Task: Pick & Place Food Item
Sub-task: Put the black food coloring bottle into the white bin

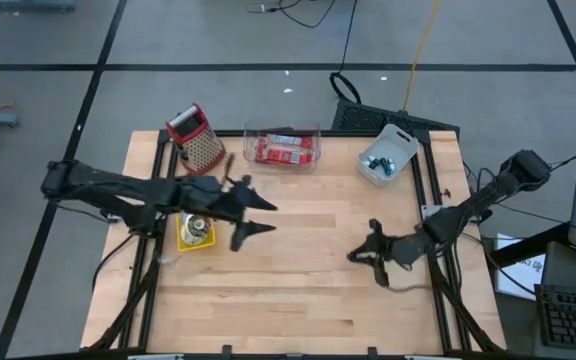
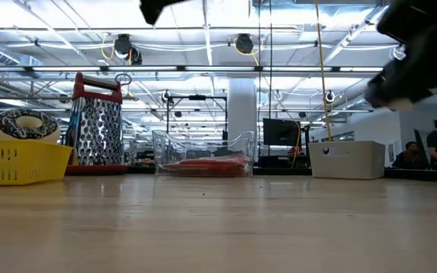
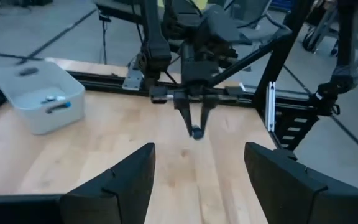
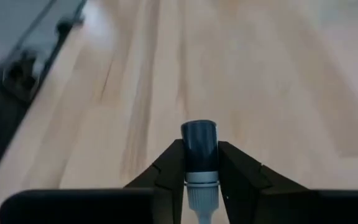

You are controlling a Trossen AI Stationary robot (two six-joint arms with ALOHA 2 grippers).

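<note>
Two arms: both reach in over a wooden table [image 1: 298, 290], the left from the left side, the right from the right side.
Right gripper [image 1: 361, 256]: hangs above bare wood on the right half of the table, its fingers pinched on a small dark cylinder with a pale end [image 4: 199, 155]. What this item is cannot be told.
Left gripper [image 1: 258, 215]: fingers spread wide and empty, hovering just beside a yellow basket [image 1: 196, 240].
Yellow basket: sits on the left of the table with a ring-shaped donut [image 2: 23, 123] in it, the likely food item.
Back edge, left to right: a metal grater with a red handle [image 1: 196, 138], a clear tub of red packets [image 1: 283, 150], a white bin [image 1: 386, 158] holding small dark pieces.
Task progress, judged: the donut is not yet lifted from its basket.
Risk, judged: the right grip is narrow and near the tip of the cylinder, so a quick swing could let it slip and roll across the wood.
Second risk, judged: the two arms face each other across the middle, so a careless reach could bring them together.
</note>
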